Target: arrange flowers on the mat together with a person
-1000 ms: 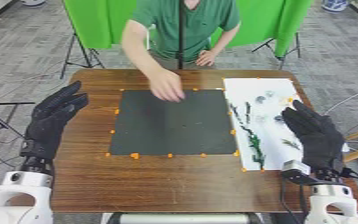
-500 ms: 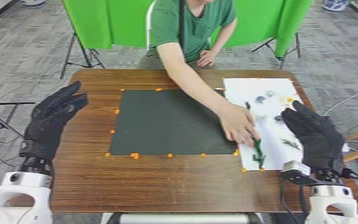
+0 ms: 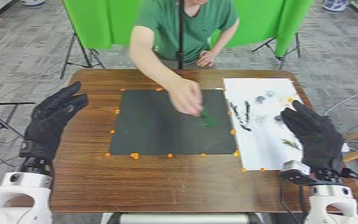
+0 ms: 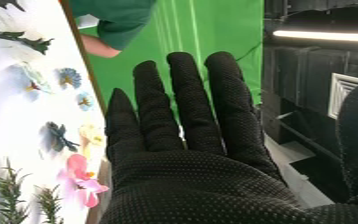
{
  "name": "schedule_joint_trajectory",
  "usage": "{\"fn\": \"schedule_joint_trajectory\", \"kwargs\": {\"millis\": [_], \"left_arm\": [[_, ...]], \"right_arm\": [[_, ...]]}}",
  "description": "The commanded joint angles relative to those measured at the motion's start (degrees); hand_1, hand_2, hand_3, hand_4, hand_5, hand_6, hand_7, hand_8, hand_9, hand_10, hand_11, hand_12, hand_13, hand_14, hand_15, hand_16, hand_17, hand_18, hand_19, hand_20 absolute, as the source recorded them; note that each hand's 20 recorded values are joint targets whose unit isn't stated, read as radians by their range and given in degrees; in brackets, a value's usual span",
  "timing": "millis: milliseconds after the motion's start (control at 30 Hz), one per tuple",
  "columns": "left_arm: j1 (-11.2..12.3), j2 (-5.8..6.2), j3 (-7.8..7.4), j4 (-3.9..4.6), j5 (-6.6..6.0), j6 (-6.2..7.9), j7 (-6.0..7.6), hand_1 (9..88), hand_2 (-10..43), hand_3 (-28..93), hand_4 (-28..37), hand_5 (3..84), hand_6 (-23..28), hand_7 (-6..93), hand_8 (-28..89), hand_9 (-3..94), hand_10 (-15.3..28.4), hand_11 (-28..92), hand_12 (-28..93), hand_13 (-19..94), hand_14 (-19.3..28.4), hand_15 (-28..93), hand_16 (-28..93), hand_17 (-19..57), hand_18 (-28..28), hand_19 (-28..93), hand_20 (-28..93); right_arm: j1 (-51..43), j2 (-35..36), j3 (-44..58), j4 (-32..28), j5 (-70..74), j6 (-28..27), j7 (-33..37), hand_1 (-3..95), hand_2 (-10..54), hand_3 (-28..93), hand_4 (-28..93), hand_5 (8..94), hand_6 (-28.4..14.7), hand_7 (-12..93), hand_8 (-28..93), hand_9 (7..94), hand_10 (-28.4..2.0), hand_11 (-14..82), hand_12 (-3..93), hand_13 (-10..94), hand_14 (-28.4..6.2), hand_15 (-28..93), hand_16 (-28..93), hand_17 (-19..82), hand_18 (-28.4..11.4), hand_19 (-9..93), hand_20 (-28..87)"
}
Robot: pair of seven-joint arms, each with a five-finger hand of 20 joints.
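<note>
- Person's hand (image 3: pixel 186 96): moved from sheet (image 3: pixel 262 142) to over mat (image 3: pixel 158 130), blurred green sprig (image 3: pixel 208 120) at its fingertips.
- Left hand (image 3: pixel 51 115), right hand (image 3: pixel 312 129): unmoved, fingers extended.

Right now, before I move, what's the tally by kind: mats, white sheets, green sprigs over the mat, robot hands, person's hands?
Dark mat: 1
White sheet: 1
Green sprig over the mat: 1
Robot hands: 2, left hand and right hand
Person's hands: 2
Total: 7
</note>
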Motion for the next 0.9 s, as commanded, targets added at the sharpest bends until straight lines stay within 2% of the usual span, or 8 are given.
{"fn": "schedule_joint_trajectory", "kwargs": {"millis": [33,100,200,233,333,667,900], "left_arm": [[0.83,-0.23,-0.49,0.27,-0.93,-1.16,-0.23,29.9,-9.5,67,-19.2,37.7,2.7,10.0,-6,40.9,12.6,14,14,34,16.8,9,4,4.7,13.6,2,17],[1.09,-0.12,-1.04,0.25,-1.16,-1.33,-0.43,29.9,-9.5,67,-19.2,37.6,2.7,9.9,-6,40.8,12.6,14,14,34,16.8,9,4,4.7,13.6,2,17],[1.34,0.21,-1.80,0.26,-1.71,-0.78,-0.41,29.8,-9.5,68,-19.2,37.6,2.7,9.8,-6,40.7,12.7,14,14,34,16.8,9,4,4.7,13.5,1,17],[1.80,0.21,-2.10,0.03,-1.89,-0.38,-0.27,29.8,-9.5,68,-19.2,37.6,2.7,9.7,-6,40.7,12.7,14,14,34,16.8,9,4,4.7,13.3,1,17],[1.75,0.26,-2.48,-0.05,-1.98,-0.48,-0.56,29.9,-9.5,67,-19.3,37.6,2.7,9.7,-6,40.7,12.7,14,14,34,16.8,9,4,4.8,12.9,1,17],[1.43,0.67,-2.50,0.00,-1.71,-1.25,-1.26,29.8,-9.5,67,-19.3,37.6,2.8,9.5,-6,40.7,12.7,14,14,33,16.8,9,4,4.6,12.9,1,17],[1.66,0.33,-2.72,-0.13,-1.58,-1.28,-1.43,29.8,-9.5,67,-19.1,37.6,2.8,9.5,-6,40.7,12.7,14,14,33,16.8,9,4,4.5,12.9,1,17]], "right_arm": [[-0.35,-0.33,-0.38,-0.11,-0.14,-0.03,-0.03,10.1,5.4,69,-18,48.2,-4.8,10,-8,48.8,-16.5,6.0,14.6,36,-17.6,10,18,15,-15.5,2,22],[-0.35,-0.38,-0.39,-0.11,-0.13,-0.02,-0.03,10.2,5.4,69,-18,48.2,-4.8,10,-8,48.8,-16.5,6.0,14.6,36,-17.6,10,18,15,-15.5,2,22],[-0.29,-0.41,-0.38,-0.06,-0.15,0.08,-0.11,10.1,5.4,69,-17,48.2,-4.8,10,-8,48.8,-16.4,6.0,14.6,36,-17.5,10,18,15,-15.5,2,22],[-0.26,-0.33,-0.41,-0.03,-0.09,-0.01,0.10,10.1,5.4,69,-18,48.2,-4.8,10,-8,48.7,-16.4,6.0,14.6,36,-17.5,10,18,15,-15.5,2,22],[-0.39,-0.43,-0.37,-0.06,-0.17,0.06,0.08,10.1,5.5,69,-18,48.2,-4.8,10,-8,48.7,-16.4,6.0,14.6,36,-17.5,10,18,15,-15.5,2,22],[-0.64,-0.49,-0.46,-0.24,-0.10,0.36,0.15,10.1,5.4,69,-17,48.1,-4.8,10,-8,48.7,-16.4,6.0,14.6,36,-17.5,10,18,15,-15.5,2,22],[-0.76,-0.54,-0.53,-0.29,-0.15,0.25,-0.06,10.0,5.3,69,-17,48.1,-4.8,10,-8,48.8,-16.4,6.0,14.6,36,-17.3,10,18,15,-15.5,2,22]]}}
